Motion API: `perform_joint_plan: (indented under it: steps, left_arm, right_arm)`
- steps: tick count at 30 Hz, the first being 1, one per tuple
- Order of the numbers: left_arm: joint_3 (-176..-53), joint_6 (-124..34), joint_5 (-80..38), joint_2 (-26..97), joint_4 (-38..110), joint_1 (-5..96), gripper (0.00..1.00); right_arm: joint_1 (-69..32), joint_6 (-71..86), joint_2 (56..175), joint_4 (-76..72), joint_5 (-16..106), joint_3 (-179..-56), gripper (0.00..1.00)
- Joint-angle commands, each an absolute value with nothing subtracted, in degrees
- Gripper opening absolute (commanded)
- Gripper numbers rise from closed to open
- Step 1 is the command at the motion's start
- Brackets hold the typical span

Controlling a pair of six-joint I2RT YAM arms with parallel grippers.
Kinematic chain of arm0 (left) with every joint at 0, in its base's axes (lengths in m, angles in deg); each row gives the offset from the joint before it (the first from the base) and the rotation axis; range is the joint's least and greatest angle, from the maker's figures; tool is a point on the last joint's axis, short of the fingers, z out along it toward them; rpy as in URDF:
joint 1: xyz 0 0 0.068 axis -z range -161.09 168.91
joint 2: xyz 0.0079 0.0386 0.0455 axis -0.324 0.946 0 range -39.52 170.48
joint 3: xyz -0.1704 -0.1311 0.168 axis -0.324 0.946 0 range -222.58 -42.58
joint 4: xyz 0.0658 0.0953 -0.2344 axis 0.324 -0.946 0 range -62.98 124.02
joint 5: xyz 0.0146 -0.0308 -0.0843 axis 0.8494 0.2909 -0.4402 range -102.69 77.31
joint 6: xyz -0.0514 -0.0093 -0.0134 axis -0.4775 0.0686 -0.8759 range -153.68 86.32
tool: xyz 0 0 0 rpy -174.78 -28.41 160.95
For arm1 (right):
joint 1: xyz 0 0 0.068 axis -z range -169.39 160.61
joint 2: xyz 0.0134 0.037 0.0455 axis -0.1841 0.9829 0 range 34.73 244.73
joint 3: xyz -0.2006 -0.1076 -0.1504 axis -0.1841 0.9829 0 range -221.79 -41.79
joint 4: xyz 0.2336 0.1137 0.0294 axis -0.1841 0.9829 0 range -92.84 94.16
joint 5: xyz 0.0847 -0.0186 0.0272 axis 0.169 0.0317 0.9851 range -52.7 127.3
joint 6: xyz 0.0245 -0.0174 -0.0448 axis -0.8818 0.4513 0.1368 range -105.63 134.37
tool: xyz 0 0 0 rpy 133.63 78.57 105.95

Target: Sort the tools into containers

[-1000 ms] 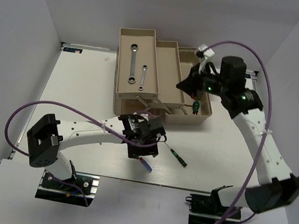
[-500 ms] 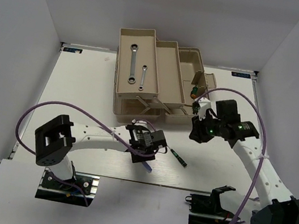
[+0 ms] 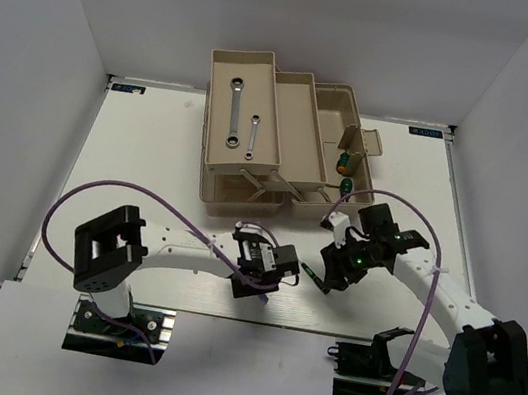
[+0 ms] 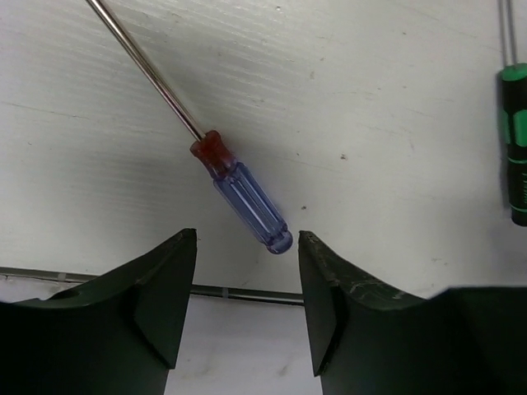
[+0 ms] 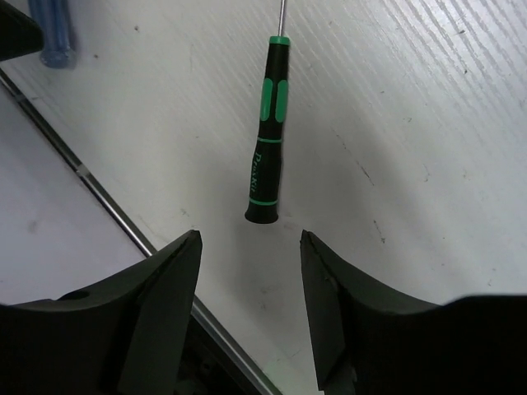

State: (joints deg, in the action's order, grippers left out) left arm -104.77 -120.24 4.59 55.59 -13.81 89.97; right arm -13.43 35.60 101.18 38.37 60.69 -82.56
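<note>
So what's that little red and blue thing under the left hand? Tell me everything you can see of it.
It is a thin screwdriver: a clear blue ribbed handle that looks plastic, a red collar, and a long bare metal shaft. It lies flat and slanted on the white table, touched by nothing else. The open left hand is poised at its handle end, not gripping it; a green-handled screwdriver lies apart.
</note>
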Motion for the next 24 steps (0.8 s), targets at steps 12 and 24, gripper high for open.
perform_joint_plan:
  steps: [12, 24]
  left_arm:
    - [-104.6, -123.1, 7.3, 55.1, -15.8, 91.3, 0.63]
    - [-103.3, -124.3, 8.3, 53.6, -16.3, 91.3, 0.63]
  right_arm:
    - [-23.0, 33.1, 107.3, 26.5, 51.7, -78.0, 0.58]
    - [-27.8, 28.6, 110.5, 24.7, 38.0, -77.0, 0.00]
